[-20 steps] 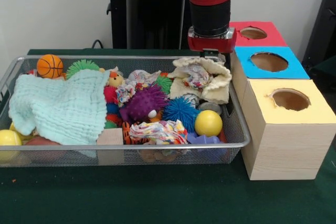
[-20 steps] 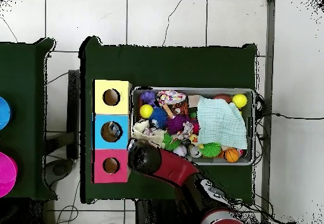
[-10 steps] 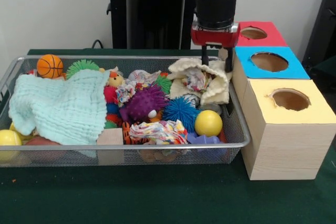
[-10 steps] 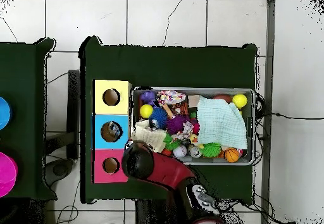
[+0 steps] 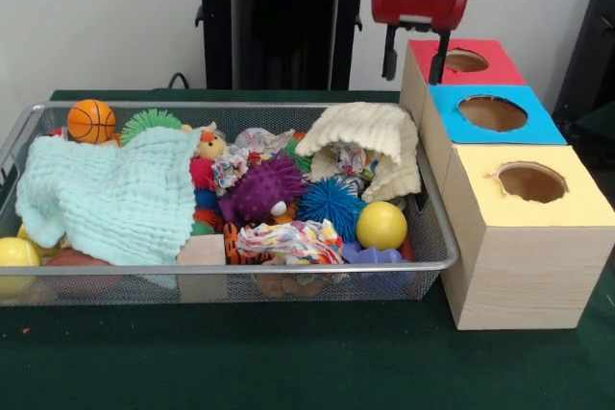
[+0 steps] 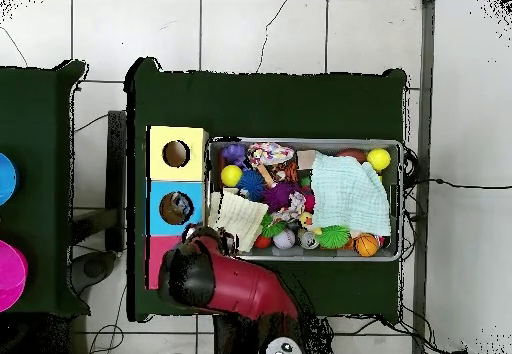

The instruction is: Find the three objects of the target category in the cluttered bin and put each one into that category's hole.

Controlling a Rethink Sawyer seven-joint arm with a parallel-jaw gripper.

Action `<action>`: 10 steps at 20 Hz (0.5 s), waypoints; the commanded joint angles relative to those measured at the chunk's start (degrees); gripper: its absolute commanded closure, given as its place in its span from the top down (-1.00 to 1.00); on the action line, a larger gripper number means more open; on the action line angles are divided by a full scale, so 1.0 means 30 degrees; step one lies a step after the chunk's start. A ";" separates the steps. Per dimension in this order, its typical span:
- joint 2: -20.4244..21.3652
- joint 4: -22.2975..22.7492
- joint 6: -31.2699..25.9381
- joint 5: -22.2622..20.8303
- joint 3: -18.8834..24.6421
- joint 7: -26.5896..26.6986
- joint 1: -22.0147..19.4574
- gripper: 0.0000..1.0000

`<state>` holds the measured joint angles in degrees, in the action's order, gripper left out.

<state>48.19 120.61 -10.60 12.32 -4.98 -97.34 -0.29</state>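
Where green cloth covers the table (image 5: 288,362) | white wall behind | tiled floor (image 6: 300,30).

A pale green cloth (image 5: 110,201), a small basketball (image 5: 91,120), a purple spiky ball (image 5: 264,188), a yellow ball (image 5: 381,225) and a cream cloth (image 5: 370,136) lie jumbled together.

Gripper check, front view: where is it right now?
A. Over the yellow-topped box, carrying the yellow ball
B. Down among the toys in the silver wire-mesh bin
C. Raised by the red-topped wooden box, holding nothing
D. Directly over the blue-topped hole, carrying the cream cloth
C. The gripper hangs at the near edge of the red-topped wooden box, its fingers apart and empty; the cream cloth lies in the silver wire-mesh bin.
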 commanded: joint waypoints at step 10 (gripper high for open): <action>-0.4291 -0.5750 0.3248 -0.0455 -1.0927 -0.3772 0.6085 1.00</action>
<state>45.33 112.20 -11.77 12.17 -23.78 -97.34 15.36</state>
